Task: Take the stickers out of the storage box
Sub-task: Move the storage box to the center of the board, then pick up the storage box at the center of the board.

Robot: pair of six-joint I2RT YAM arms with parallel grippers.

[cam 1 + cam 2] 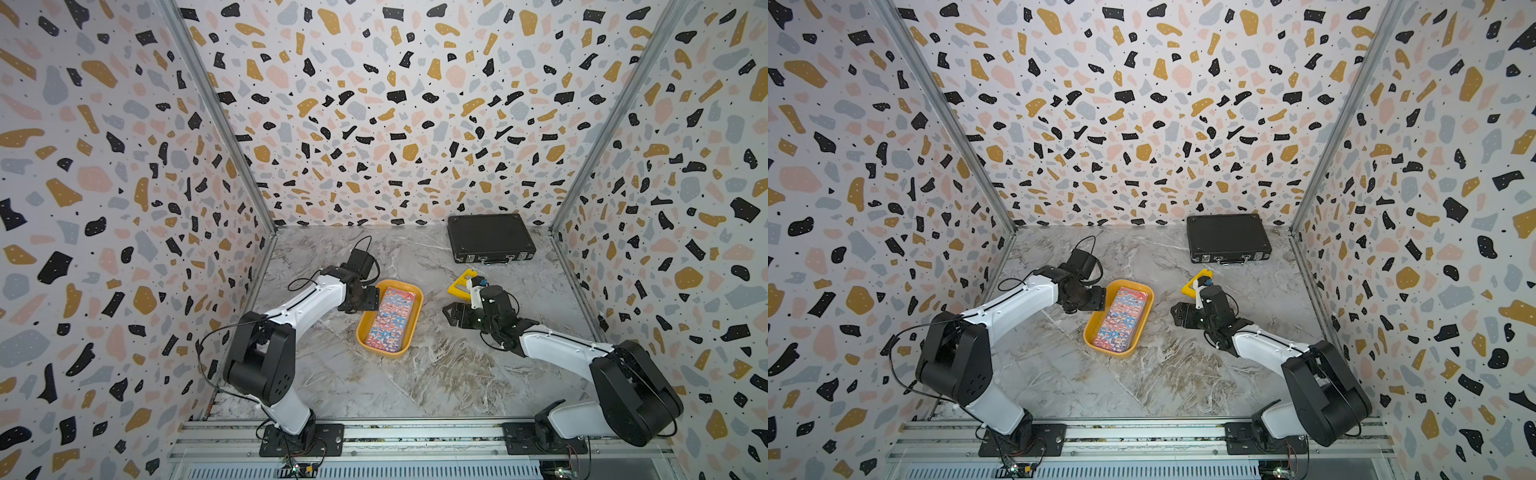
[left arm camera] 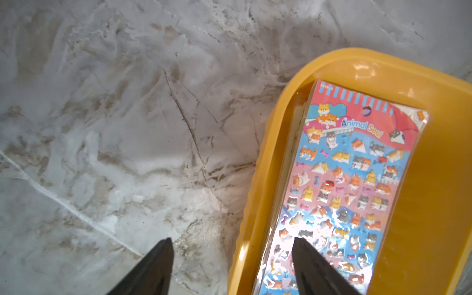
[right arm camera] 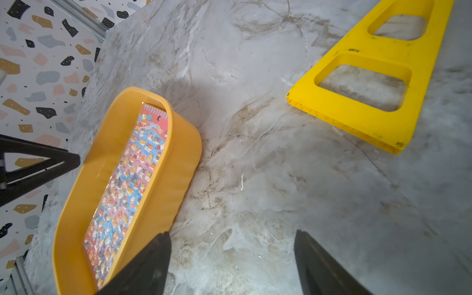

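Near the middle of the marble table (image 1: 415, 374): the storage box (image 1: 362, 332) (image 1: 1090, 332), shallow, yellow-orange, rounded at the corners, open on top. Inside it, flat on the bottom: the stickers (image 1: 394, 318) (image 1: 1121, 318), with 1 glossy sheet showing on top, pink and blue, printed with rows of small cartoon cats and dogs under the words "Animal Seal" in the left wrist view (image 2: 344, 191). Covers most of the box floor and leaves a bare orange strip along 1 long side. Count of sheets underneath: cannot tell.

At the box's far-left rim: the left gripper (image 1: 368, 301) (image 2: 231, 240), fingers spread wide, pinching nothing. Straddles the box wall, 1 finger over the table outside, 1 over the sheet inside. Contact with the sheet or the rim: cannot tell.

To the right of the box, apart from it: the right gripper (image 1: 451, 313) (image 3: 231, 232), low over bare marble, fingers spread, nothing between them.

Just behind the right gripper: a yellow triangular piece (image 1: 459, 284) (image 3: 344, 115), flat on the table, with 2 cut-out openings in the right wrist view, only marble showing through them.

In the far right corner, against the back wall: a black briefcase (image 1: 488, 237) (image 1: 1227, 237), shut, latches facing forward, contents hidden.
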